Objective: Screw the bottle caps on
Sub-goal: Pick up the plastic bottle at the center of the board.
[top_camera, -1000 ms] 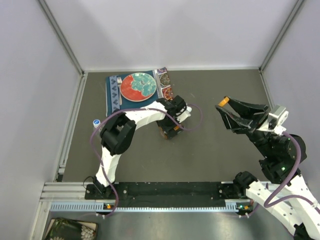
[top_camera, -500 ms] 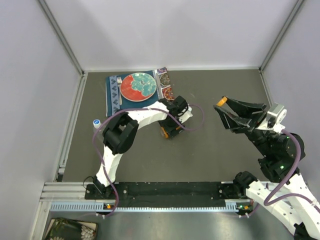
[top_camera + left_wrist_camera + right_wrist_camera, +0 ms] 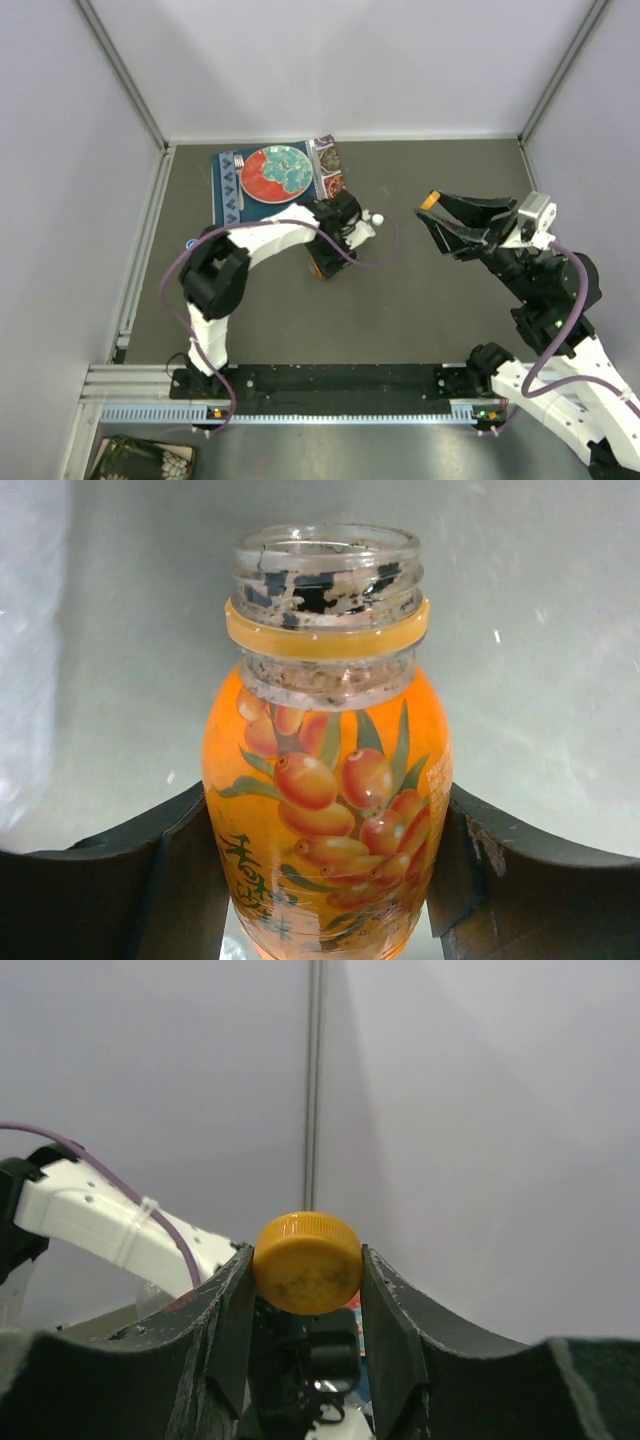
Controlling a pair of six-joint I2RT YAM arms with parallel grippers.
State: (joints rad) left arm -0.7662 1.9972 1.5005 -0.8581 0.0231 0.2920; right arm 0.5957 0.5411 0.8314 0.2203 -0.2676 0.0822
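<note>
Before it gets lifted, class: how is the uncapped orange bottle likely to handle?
The orange bottle has a clear, empty-looking neck, so it may be light. Its smooth, rounded sides could slip between the fingers, or roll if let go. With no cap on, the mouth might deform under a hard squeeze.

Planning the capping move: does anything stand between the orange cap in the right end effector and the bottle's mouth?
The mouth is open and uncovered. From above, though, the left end effector and its purple cable lie between cap and bottle.
</note>
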